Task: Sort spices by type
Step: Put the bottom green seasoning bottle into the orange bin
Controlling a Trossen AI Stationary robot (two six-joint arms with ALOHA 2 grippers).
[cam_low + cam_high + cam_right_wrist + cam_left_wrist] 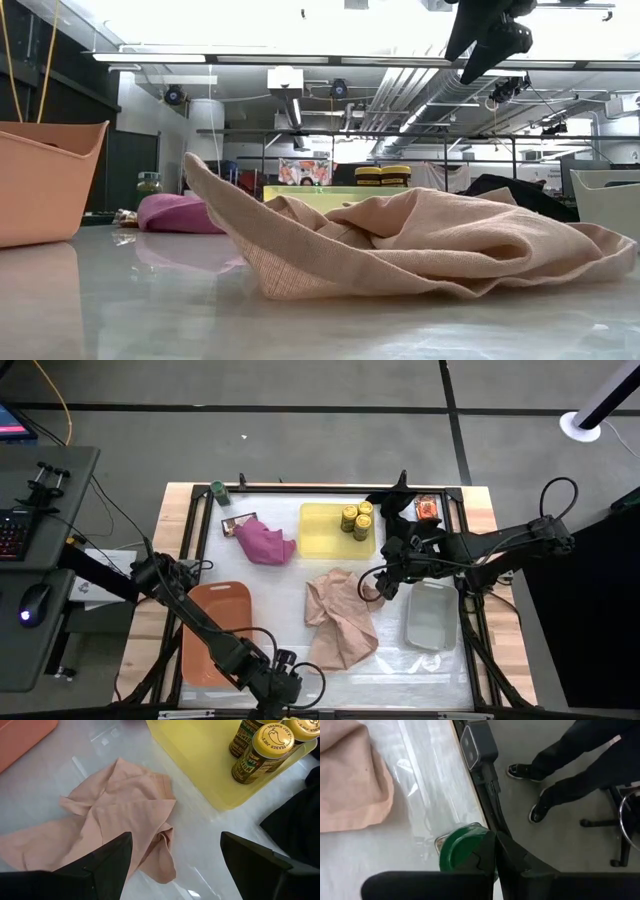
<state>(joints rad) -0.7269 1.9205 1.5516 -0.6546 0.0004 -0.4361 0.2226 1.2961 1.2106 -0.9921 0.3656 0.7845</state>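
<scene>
Overhead, table-level, two wrists — all share tan cloth [340, 618]

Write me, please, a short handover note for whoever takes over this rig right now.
Left end effector: shut, at the near table edge beside a green-lid jar.
Right end effector: open, raised over the tan cloth, holding nothing.
Done: yellow-lid jars stand together in the yellow tray.
Left: second green-lid jar at the far left corner, brown packet by the pink cloth, orange-red packet by the black cloth; none is in a tray yet.
</scene>
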